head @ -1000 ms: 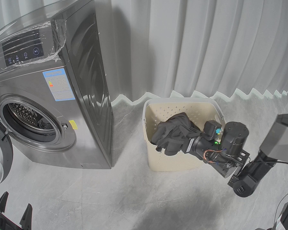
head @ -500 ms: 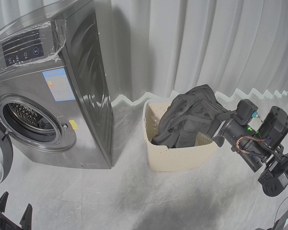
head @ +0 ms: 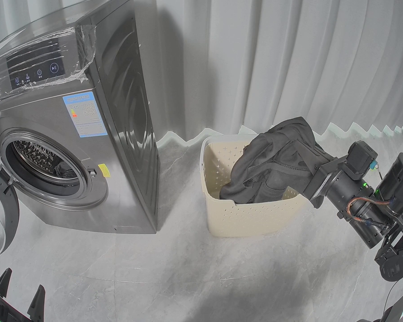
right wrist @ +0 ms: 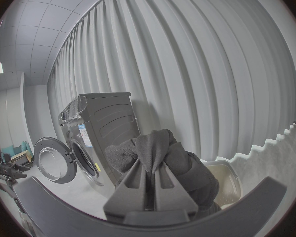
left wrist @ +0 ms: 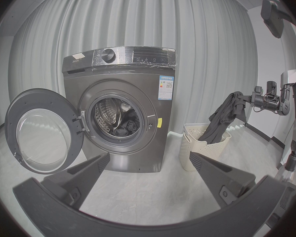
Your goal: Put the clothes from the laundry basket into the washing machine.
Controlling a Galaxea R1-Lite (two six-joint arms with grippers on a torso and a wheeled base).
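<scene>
My right gripper (right wrist: 150, 171) is clamped on the dark garment (head: 273, 166), centre-right of frame. Its long axis hangs steeply down-left, tail inside the cream laundry basket (head: 237, 222). My left gripper (left wrist: 148, 162) gapes wide. The washing machine (head: 76, 112) stands at left, door (left wrist: 39, 130) open, on a grey tiled floor (head: 165, 264) before a white curtain (head: 277, 45).

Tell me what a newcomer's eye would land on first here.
A dark garment hangs from the shut right gripper above the cream laundry basket, its lower end inside the basket. To the robot's left stands the grey washing machine, its round door swung open and dark clothes lying inside.
</scene>
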